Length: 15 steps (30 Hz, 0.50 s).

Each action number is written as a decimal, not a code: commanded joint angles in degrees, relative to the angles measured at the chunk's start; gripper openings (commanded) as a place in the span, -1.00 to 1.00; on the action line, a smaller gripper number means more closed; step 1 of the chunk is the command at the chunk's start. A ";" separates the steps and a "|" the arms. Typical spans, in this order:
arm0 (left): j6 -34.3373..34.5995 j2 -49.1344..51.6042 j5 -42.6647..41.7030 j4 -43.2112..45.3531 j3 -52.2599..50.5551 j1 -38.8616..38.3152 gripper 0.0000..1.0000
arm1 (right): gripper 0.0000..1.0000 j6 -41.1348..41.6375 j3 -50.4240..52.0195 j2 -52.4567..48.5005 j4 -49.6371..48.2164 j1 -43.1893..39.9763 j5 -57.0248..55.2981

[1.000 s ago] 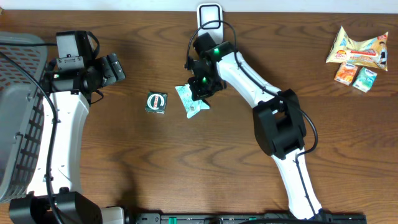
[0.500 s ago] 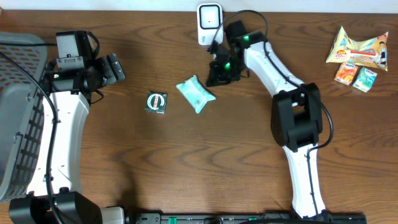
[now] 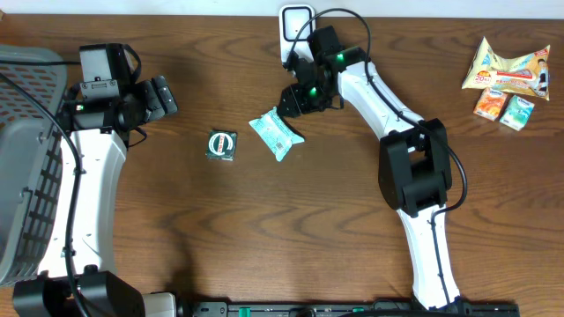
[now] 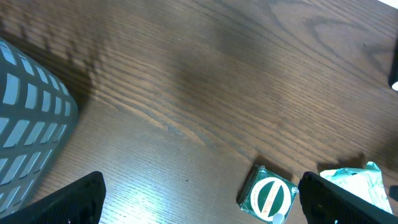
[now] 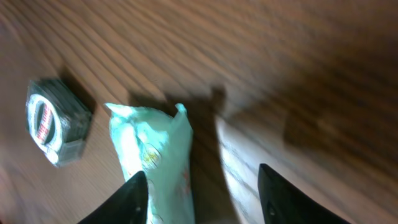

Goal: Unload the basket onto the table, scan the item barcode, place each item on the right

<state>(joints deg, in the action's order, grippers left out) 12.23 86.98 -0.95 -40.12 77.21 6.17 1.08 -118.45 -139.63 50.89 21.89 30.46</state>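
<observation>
On the wooden surface (image 3: 194, 238), the things nearest to the robot are a small green box (image 3: 221, 145) and, just right of it, a teal pouch (image 3: 276, 134). The two lie apart, and the pouch lies flat and at an angle. The right tool (image 5: 202, 174) hangs over the far right end of the pouch with its jaws some way apart and the pouch partly between them but not gripped, so it holds nothing. Whether a finger touches the pouch, I cannot tell. The left tool (image 4: 199, 186) is at the left, well apart from the box, jaws wide and holding nothing, near a grey basket (image 3: 26, 158). At the far edge, just behind the right tool, stands a white scanner (image 3: 297, 22). In the far right corner lie some snack packs (image 3: 507, 66).
</observation>
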 commanded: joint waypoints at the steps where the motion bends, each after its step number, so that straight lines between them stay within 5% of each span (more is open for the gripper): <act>1: 0.48 0.31 0.37 -0.15 -0.28 0.20 0.95 | 0.07 -0.46 -0.81 2.38 -1.46 0.02 5.01; 15: 0.48 0.31 0.37 -0.15 -0.28 0.20 0.96 | 0.08 -0.48 -0.26 1.57 2.10 9.42 -13.00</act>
<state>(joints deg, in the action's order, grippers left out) 12.23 86.98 -0.95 -40.12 77.21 6.17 0.99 -118.45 -139.59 52.86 29.10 21.26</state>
